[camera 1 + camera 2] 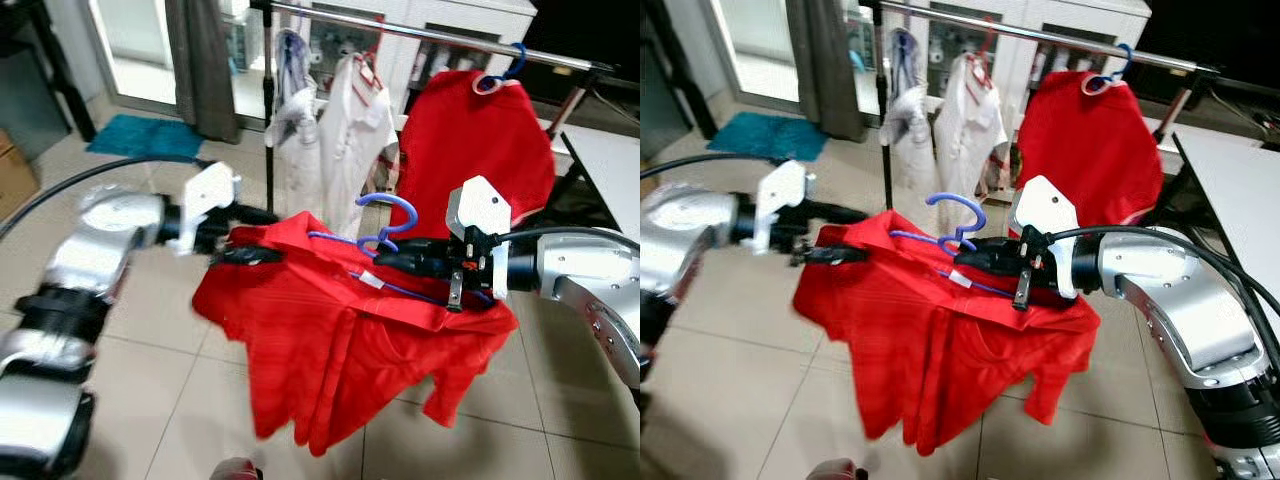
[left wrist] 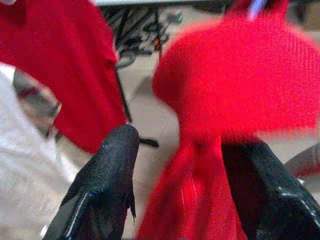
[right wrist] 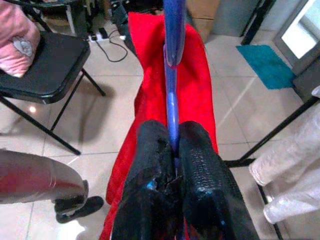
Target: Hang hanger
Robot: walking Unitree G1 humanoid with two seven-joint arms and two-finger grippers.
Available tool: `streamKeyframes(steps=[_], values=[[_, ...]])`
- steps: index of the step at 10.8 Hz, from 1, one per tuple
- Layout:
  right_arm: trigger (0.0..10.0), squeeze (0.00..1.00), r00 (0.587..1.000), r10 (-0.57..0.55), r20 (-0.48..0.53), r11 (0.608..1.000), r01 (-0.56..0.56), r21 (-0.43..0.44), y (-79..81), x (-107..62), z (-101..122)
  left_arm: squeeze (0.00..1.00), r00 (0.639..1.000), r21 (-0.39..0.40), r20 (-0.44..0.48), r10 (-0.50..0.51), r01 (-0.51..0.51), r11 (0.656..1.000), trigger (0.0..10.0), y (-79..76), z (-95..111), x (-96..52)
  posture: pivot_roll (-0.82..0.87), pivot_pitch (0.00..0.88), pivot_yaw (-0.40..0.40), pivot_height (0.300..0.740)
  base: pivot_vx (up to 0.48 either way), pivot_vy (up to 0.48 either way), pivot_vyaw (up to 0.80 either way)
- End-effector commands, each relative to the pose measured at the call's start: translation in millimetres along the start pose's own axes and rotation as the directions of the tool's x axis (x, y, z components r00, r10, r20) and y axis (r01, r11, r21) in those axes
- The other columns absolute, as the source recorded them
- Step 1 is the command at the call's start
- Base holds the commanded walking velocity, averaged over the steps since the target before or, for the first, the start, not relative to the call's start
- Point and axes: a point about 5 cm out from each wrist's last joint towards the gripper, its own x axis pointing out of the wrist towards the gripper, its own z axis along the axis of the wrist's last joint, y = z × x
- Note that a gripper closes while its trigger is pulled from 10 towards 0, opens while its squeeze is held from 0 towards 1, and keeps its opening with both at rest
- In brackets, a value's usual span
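A red shirt [image 1: 330,340] hangs on a blue hanger [image 1: 385,225] held between my two arms, below the clothes rail [image 1: 440,35]. My right gripper [image 1: 385,258] is shut on the blue hanger just under its hook; the right wrist view shows the blue hanger [image 3: 172,100] pinched between the fingertips [image 3: 197,150]. My left gripper [image 1: 245,255] is shut on the shirt's shoulder at the left; in the left wrist view red shirt cloth [image 2: 200,165] runs between its fingers [image 2: 112,165]. The hook sits lower than the rail.
On the rail hang a white shirt [image 1: 350,130], a pale garment [image 1: 290,90] and another red shirt [image 1: 470,140] on a blue hanger. A white table [image 1: 610,160] stands at the right. A black chair [image 3: 45,60] and a teal mat [image 1: 145,135] are on the tiled floor.
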Motion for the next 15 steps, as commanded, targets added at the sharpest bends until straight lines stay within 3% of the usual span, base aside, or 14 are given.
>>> streamKeyframes(steps=[1, 3, 5, 8, 11, 12, 14, 15], values=[[10.0, 0.0, 1.0, 0.006, 0.011, 0.999, -0.006, -0.033, 1.2, -3.1, 7.4, 0.0, 0.998, 0.038, 0.018, -0.057, 0.056, 0.998, 10.0, -0.8, 11.4, 7.7, 0.07, 0.0, -0.048, 0.74, 0.0, 0.0, 0.0], [10.0, 0.0, 1.0, 0.022, 0.003, 0.999, -0.022, -0.034, 4.1, -1.8, 6.4, 0.0, 0.987, 0.045, 0.034, -0.158, 0.157, 0.987, 10.0, -8.0, 16.2, 23.1, 0.06, 0.0, -0.044, 0.74, 0.0, 0.0, 0.0], [10.0, 0.0, 1.0, 0.026, -0.002, 0.999, -0.026, -0.03, 5.5, -1.1, 5.5, 0.0, 0.979, 0.052, 0.066, -0.193, 0.19, 0.981, 10.0, -12.0, 19.7, 33.3, 0.06, 0.0, -0.041, 0.74, 0.0, 0.0, 0.0], [10.0, 0.0, 0.999, 0.045, -0.011, 0.999, -0.046, -0.026, 9.5, 2.1, 2.6, 0.0, 0.981, 0.081, 0.14, -0.134, 0.123, 0.989, 10.0, -4.6, 31.4, 41.9, 0.07, 0.0, -0.043, 0.74, 0.0, 0.0, 0.0], [10.0, 0.0, 0.999, 0.048, -0.026, 0.998, -0.049, -0.025, 10.5, 2.8, -0.4, 0.0, 0.987, 0.083, 0.089, -0.135, 0.128, 0.988, 10.0, -5.8, 27.0, 26.1, 0.06, 0.0, -0.037, 0.74, 0.0, 0.0, 0.0], [10.0, 0.0, 0.999, 0.036, -0.031, 0.999, -0.037, -0.025, 8.9, 1.3, -0.8, 0.0, 0.992, 0.074, 0.02, -0.126, 0.124, 0.989, 10.0, -10.7, 17.6, 10.1, 0.07, 0.0, -0.038, 0.74, 0.0, 0.0, 0.0], [10.0, 0.0, 0.999, 0.026, -0.042, 0.999, -0.027, -0.022, 5.4, 0.0, -3.5, 0.0, 0.998, 0.033, 0.044, -0.047, 0.046, 0.998, 10.0, -6.4, 21.9, -14.5, 0.08, 0.0, -0.05, 0.74, 0.0, 0.0, 0.0], [10.0, 0.0, 0.999, 0.027, -0.044, 0.999, -0.028, -0.021, 4.9, 0.5, -4.2, 0.49, 0.997, 0.032, 0.063, -0.039, 0.037, 0.999, 10.0, -4.6, 26.8, -18.3, 0.09, 0.0, -0.056, 0.74, 0.0, 0.0, 0.0]])
